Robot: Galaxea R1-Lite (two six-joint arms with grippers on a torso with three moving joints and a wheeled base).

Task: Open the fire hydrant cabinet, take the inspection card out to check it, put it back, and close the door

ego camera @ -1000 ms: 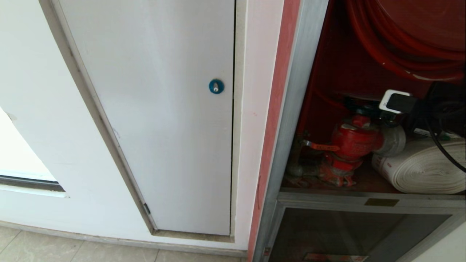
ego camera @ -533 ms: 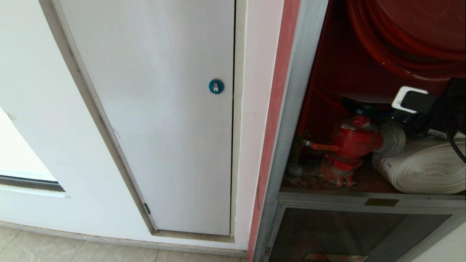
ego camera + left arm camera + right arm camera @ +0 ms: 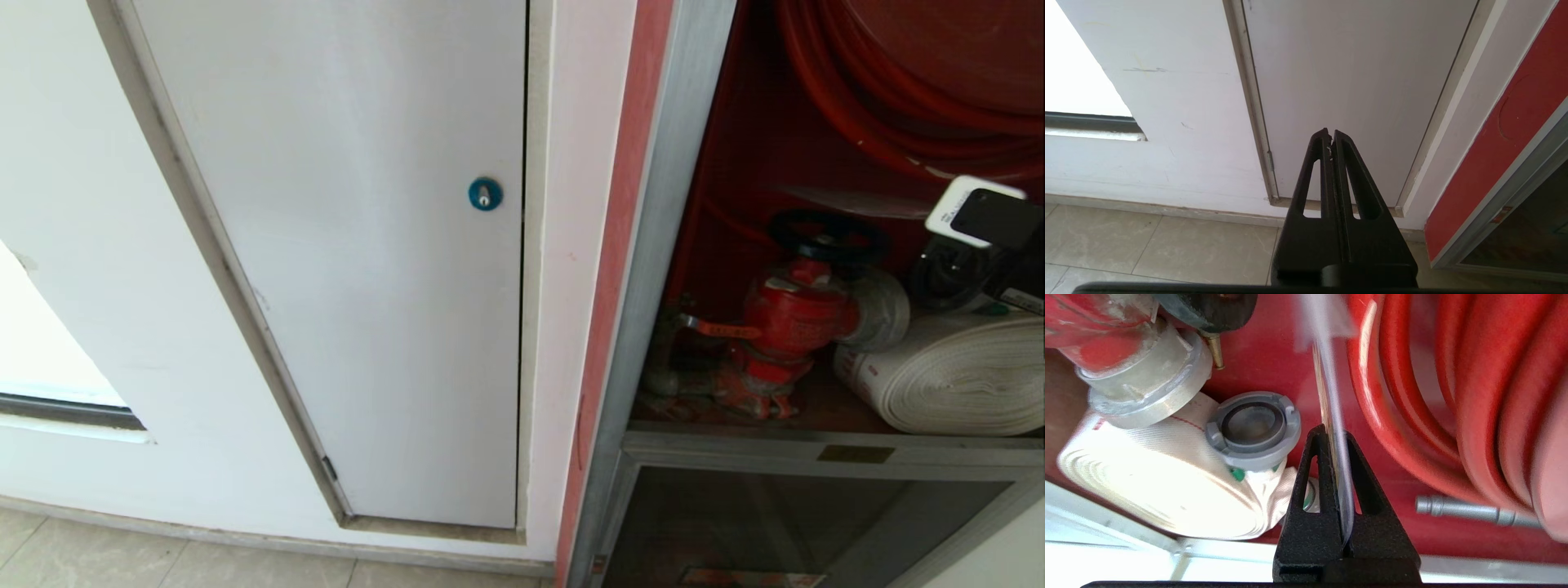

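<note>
Inside the open fire hydrant cabinet [image 3: 653, 245], the right gripper [image 3: 1336, 435] is clenched on the inspection card [image 3: 1331, 396], which shows edge-on between the black fingers: a thin sheet in a clear plastic sleeve, standing out from the tips toward the red hose reel [image 3: 1453, 396]. It looks very light and floppy, so the weight asks nothing of the grip; the trouble is likely the sleeve, which seems smooth and could slide between the pads or let the paper slip inside it. The hold sits near one edge (probably the best place, since it leaves the face clear for checking). A firm pinch should not hurt it, though dragging it against the valve [image 3: 796, 314] or the rolled white hose [image 3: 1155, 477] could crease it. The left gripper [image 3: 1329, 136] is pressed shut on nothing, parked low facing the white panel door [image 3: 1351, 81].
</note>
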